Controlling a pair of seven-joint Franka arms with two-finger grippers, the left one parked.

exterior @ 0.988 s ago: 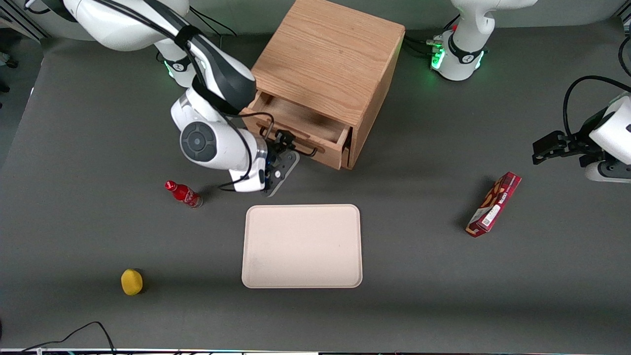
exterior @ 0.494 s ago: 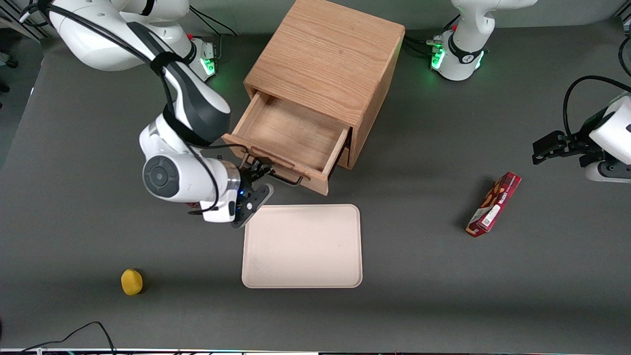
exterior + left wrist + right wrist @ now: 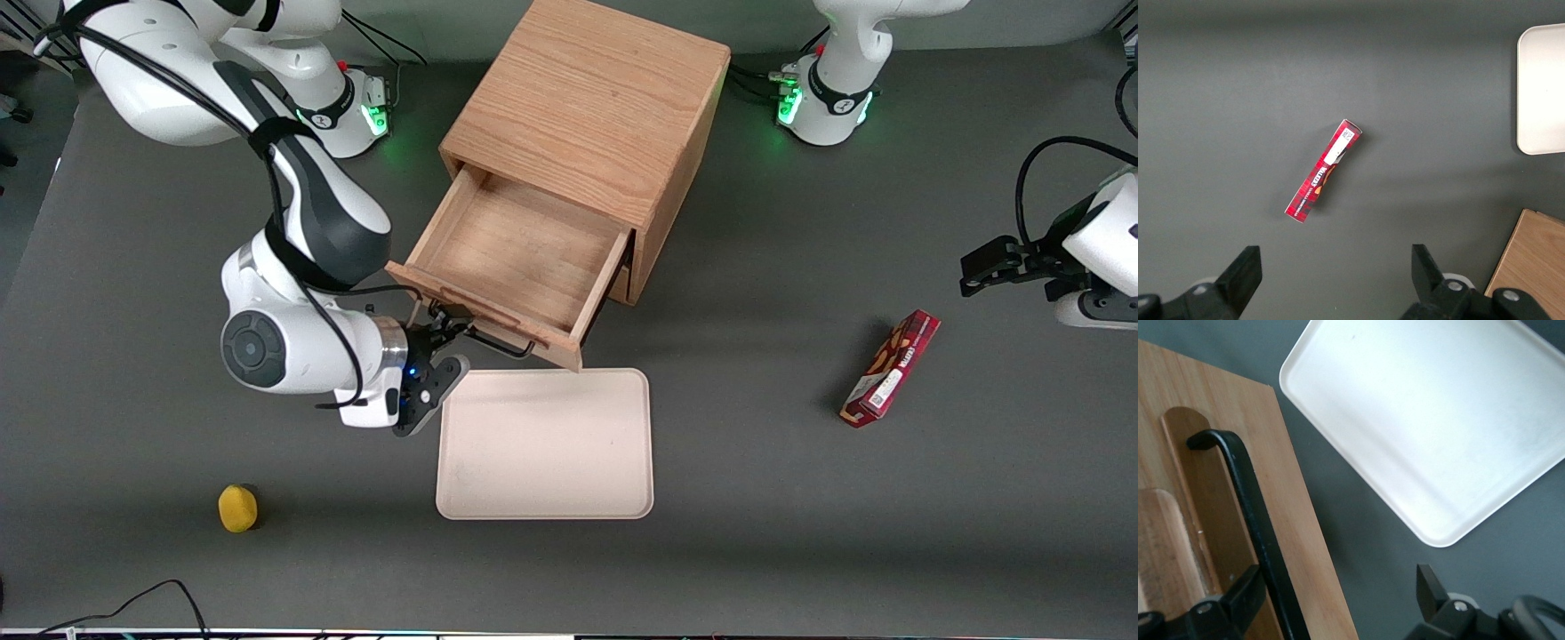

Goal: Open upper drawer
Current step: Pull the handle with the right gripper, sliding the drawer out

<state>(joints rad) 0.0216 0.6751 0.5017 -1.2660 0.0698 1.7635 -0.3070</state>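
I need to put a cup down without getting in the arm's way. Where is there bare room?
Bare table lies between the tray and the red box, and nearer the camera than the tray. It is crowded where the claw sits at the upper drawer handle, just above the tray's edge.

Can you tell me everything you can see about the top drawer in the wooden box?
The upper drawer is a shallow, wide tray of light oak-looking wood, pulled far out of the cabinet toward the front camera, and nothing shows inside it. Its front carries a thin black wire handle and a raised wooden strip. The gripper is at that handle. The drawer's front corner reaches the edge of the cream tray on the table.
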